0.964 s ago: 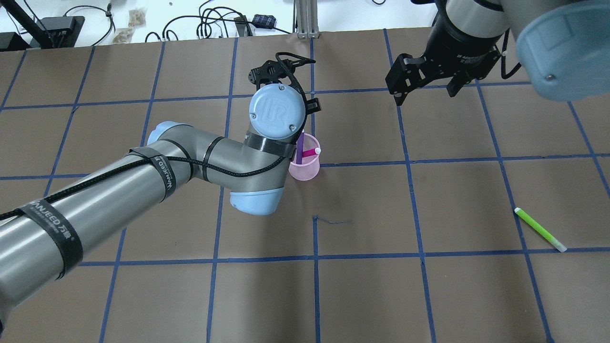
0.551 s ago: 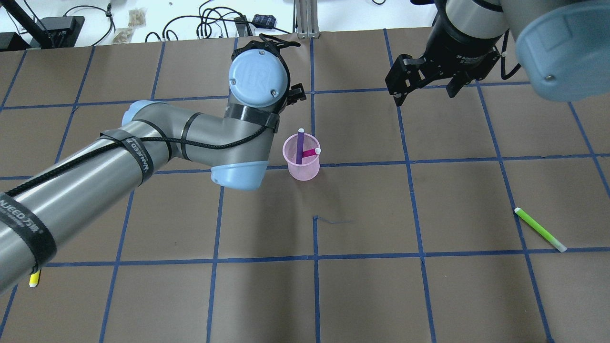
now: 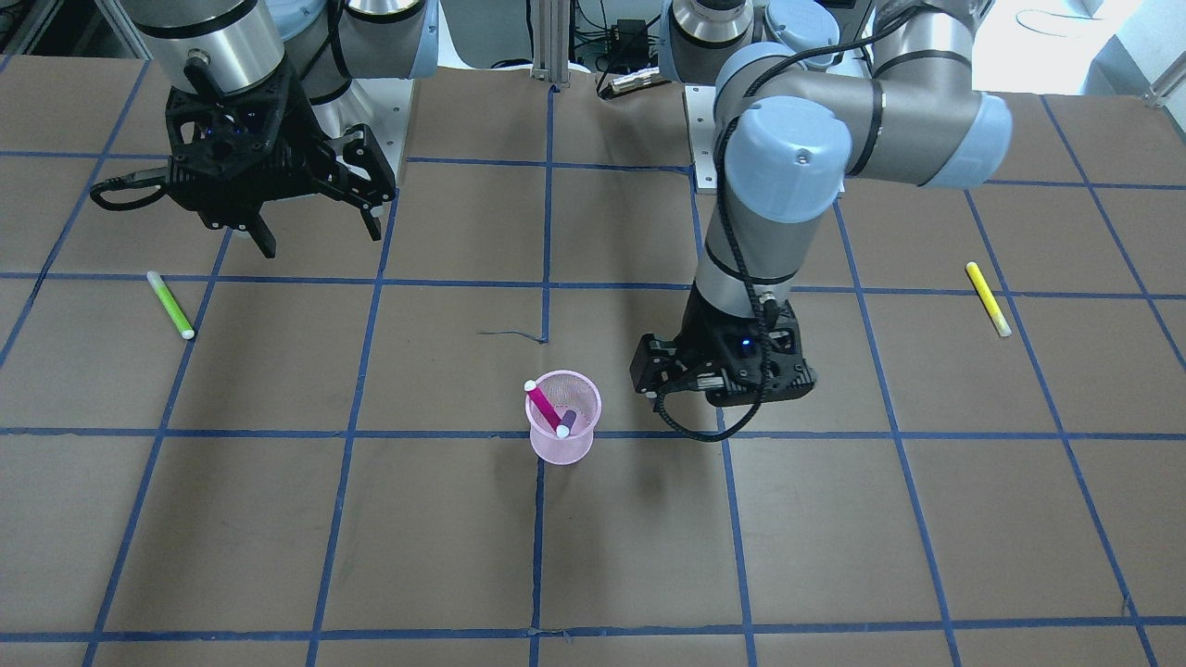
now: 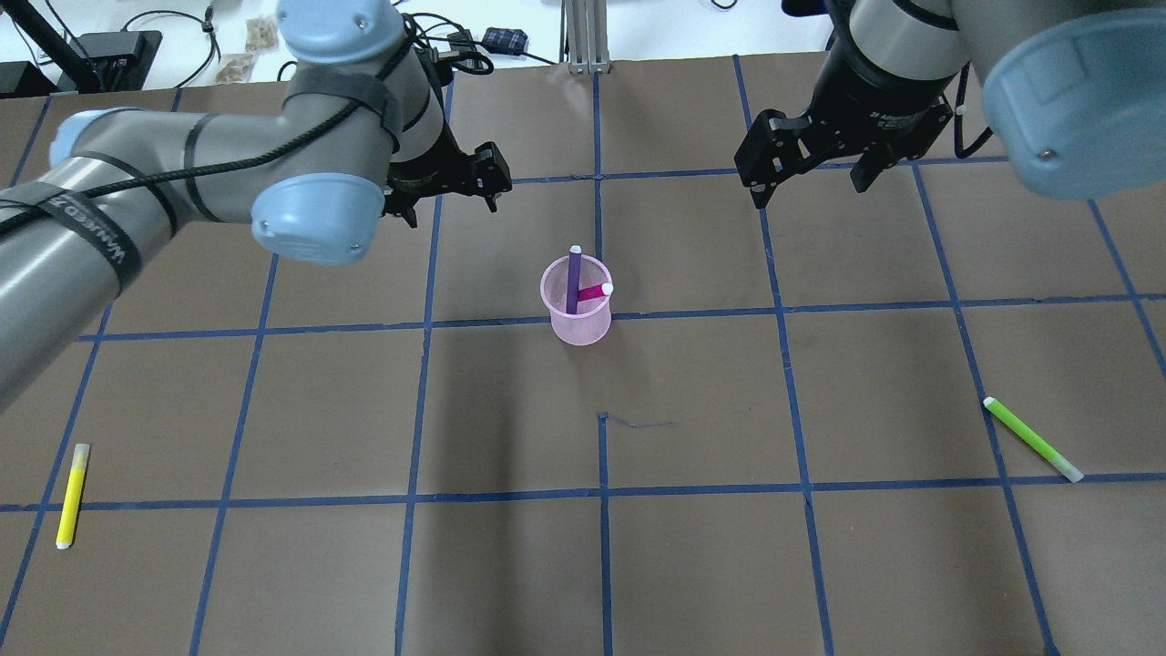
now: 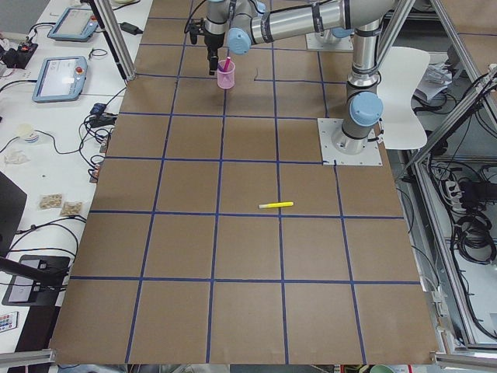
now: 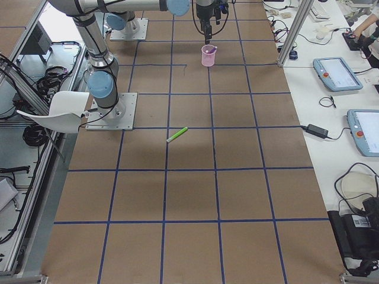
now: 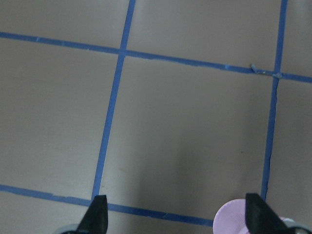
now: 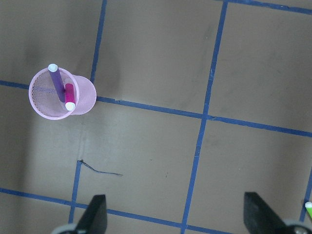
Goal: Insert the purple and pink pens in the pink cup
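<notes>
**Both pens in the cup, both jaws empty**

We see the pink cup [image 4: 577, 323] standing upright near the middle of the counter [image 4: 692, 556], at a crossing of the blue tape lines [image 4: 820, 310]. The purple pen [image 4: 573, 278] stands in it, leaning toward the far rim with its white cap above the edge. The pink pen [image 4: 592, 292] lies slanted inside, its white end resting at the right rim.

The left arm [image 4: 137, 187] reaches in from the left. The left jaws hang spread wide over bare counter, to the far left of the cup and apart from it, holding nothing. The right arm [image 4: 897, 55] hovers at the far right; the right jaws are likewise spread wide and empty, well apart from the cup.

We also note a green pen [image 4: 1032, 439] lying on the near right of the counter and a yellow pen [image 4: 72, 495] on the near left.
</notes>
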`<state>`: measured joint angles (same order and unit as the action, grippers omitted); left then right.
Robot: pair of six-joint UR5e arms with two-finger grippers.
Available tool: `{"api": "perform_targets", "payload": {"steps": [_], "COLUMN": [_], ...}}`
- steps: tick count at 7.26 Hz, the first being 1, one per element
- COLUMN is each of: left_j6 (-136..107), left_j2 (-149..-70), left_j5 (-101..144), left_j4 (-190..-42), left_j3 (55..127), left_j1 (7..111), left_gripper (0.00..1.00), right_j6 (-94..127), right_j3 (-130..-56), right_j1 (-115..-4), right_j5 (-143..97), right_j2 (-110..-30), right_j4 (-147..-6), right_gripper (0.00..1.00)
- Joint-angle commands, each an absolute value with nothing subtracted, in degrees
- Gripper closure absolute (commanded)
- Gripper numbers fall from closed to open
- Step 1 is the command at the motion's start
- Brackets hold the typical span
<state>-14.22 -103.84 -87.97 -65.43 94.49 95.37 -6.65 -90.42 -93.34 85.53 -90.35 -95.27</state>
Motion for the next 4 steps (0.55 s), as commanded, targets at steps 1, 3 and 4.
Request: {"api": "perform_targets", "payload": {"steps": [1, 3, 4], "left_j6": [-1.6, 6.7, 7.6], "left_j2": [-99.3, -94.0, -92.0], "left_j5": [-87.8, -93.5, -93.8], "left_j4": [-76.7, -81.9, -84.7], "left_j3": [93.1, 93.3, 93.3], "left_j1": [87.0, 85.4, 85.8], "left_gripper": [0.0, 0.0, 0.0], "right_j6": [-6.7, -6.7, -6.7], "right_j3": [-90.4, -90.4, -90.4], "right_j1": [-93.3, -93.3, -93.3], "right_j5": [85.5, 85.5, 85.4], "right_j2": [-90.4, -90.4, -90.4], "right_j4": [-95.3, -95.3, -95.3], "right_gripper": [0.0, 0.0, 0.0]}}
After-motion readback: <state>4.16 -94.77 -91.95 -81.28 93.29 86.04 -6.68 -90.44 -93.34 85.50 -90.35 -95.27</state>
